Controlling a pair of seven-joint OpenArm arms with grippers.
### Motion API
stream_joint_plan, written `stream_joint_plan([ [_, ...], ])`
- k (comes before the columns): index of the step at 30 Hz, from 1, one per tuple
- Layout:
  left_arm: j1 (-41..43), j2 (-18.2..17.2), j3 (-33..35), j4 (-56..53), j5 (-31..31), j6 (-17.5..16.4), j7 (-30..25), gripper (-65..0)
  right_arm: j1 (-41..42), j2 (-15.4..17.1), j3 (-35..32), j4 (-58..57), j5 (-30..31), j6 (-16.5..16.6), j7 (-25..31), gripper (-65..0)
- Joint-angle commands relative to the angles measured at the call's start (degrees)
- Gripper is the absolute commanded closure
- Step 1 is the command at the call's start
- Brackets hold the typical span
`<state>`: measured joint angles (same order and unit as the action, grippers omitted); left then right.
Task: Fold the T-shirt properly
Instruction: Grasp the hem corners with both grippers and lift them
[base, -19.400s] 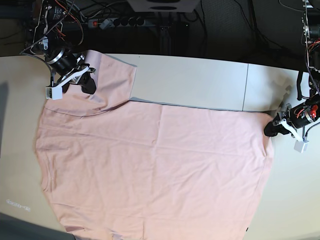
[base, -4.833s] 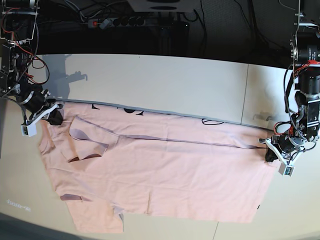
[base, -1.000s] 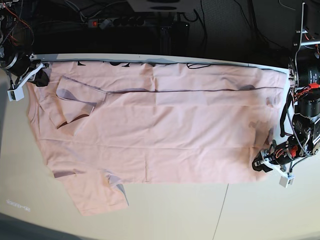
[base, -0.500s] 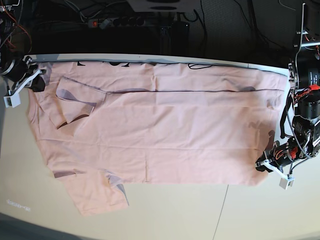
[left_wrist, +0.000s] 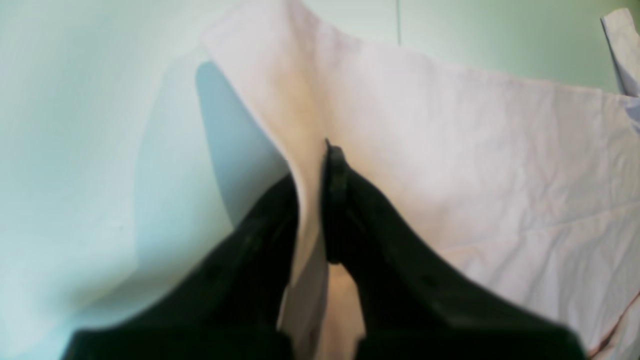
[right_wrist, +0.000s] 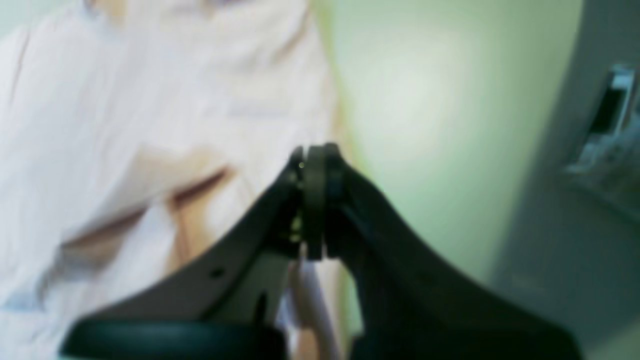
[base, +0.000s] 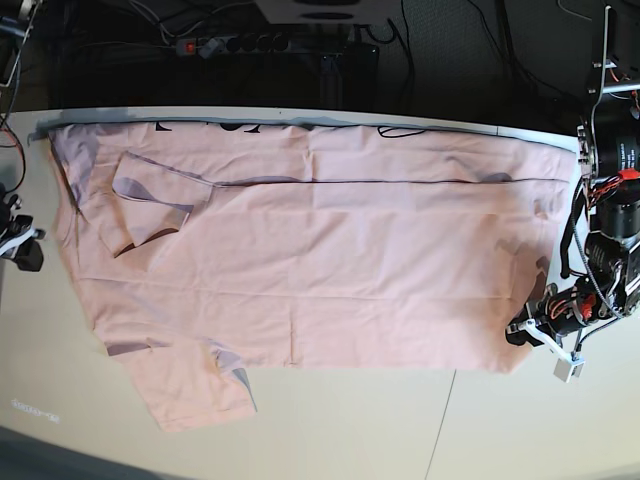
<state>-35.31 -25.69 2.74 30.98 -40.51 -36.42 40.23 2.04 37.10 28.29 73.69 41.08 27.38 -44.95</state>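
The large pale pink short-sleeved cotton T-shirt (base: 310, 260) lies spread on the pale flat tabletop (base: 500, 430), covering most of its far half. The shirt's far edge runs along the table's far edge, where a thin strip of black lettering (base: 230, 126) peeks out from under a folded-over layer. One sleeve (base: 150, 205) is folded in on top of the shirt near the base view's left end; another sleeve (base: 195, 390) sticks out toward the table's near side.

The left gripper (base: 522, 333) sits at the shirt's near corner on the base view's right. In the left wrist view its black fingers (left_wrist: 340, 200) are pressed together on a raised fold of the pink cloth (left_wrist: 307, 165), which passes between them and lifts off the tabletop.

The right gripper (base: 25, 250) is off the shirt, just beside its end on the base view's left, over bare tabletop. In the right wrist view its fingers (right_wrist: 315, 200) are closed tip to tip; the picture is blurred, the pink cloth lies behind and beside them, and I cannot tell whether any is caught.
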Motion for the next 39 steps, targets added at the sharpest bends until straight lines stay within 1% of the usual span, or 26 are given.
stream_joint_plan([
  [1,-1.99,-0.83,-0.07,0.96,-0.76,-2.19,-0.31,0.0,3.76,1.64,0.57,-1.77,-0.44,2.43,1.51,0.0],
  [2,-1.99,-0.83,-0.07,0.96,-0.76,-2.45,-0.04,0.0,6.84,1.64,0.57,-4.9,-1.2,2.43,1.66,0.0],
  [3,-1.97,-0.68,-0.07,0.96,-0.87,-3.58,0.46,0.0,10.03,1.64,0.57,-8.31,-2.12,2.43,2.21,0.0],
  [7,-1.97,0.33,0.76,0.96,-1.03,-3.58,1.22,0.0,22.86,1.62,0.57,-24.04,-6.29,2.38,5.14,0.0],
  [8,-1.99,0.31,1.51,0.96,-1.05,-3.58,1.2,0.0,25.66,1.64,0.57,-28.13,-7.06,2.38,5.57,-1.6],
  [10,-1.99,0.24,3.19,1.01,-1.01,-3.58,1.22,0.0,30.32,1.62,0.55,-35.71,-7.91,2.4,6.05,-19.6],
  [11,-1.99,0.24,3.96,1.05,-1.01,-3.58,1.25,0.0,32.11,1.6,0.55,-39.21,-7.93,2.4,6.58,-26.7],
  [12,-1.99,0.26,4.61,1.05,-1.01,-3.58,1.27,0.0,33.46,1.57,0.57,-42.53,-8.04,2.43,7.61,-31.3],
  [13,-1.99,0.26,5.16,1.05,-1.01,-3.58,1.25,0.0,34.71,1.42,0.57,-45.64,-9.09,2.43,9.11,-33.0],
  [15,-1.99,0.26,5.7,1.07,-1.07,-3.58,1.22,0.0,36.59,0.81,0.57,-50.97,-11.89,2.4,11.76,-33.0],
  [18,-1.99,0.11,5.7,1.11,-1.18,-3.58,1.18,0.0,37.86,-1.11,0.55,-55.74,-14.43,2.4,12.41,-33.0],
  [23,-1.99,-0.07,5.7,1.11,-2.08,-3.58,1.2,0.0,37.73,-5.6,0.55,-57.77,-17.77,2.38,12.66,-33.0],
  [27,-1.99,-0.11,5.7,1.11,-2.03,-3.58,1.2,0.0,38.18,-8.48,0.57,-57.72,-18.49,2.4,14.14,-33.0],
  [31,-1.97,-0.33,5.7,1.11,-2.08,-3.58,1.18,0.0,38.91,-11.19,0.2,-57.72,-23.5,2.43,15.04,-33.0],
  [33,-1.99,-0.37,5.7,1.11,-2.05,-3.58,1.18,0.0,39.12,-12.35,-1.16,-57.75,-25.75,2.4,16.22,-33.0],
  [36,-1.99,-0.35,5.7,1.11,-2.05,-3.58,1.2,0.0,39.39,-13.84,-5.27,-57.72,-25.92,2.43,16.48,-33.0],
  [39,-1.99,-0.35,5.7,1.11,-2.05,-3.58,1.18,0.0,39.54,-14.95,-10.71,-57.7,-25.86,2.45,16.52,-33.0],
])
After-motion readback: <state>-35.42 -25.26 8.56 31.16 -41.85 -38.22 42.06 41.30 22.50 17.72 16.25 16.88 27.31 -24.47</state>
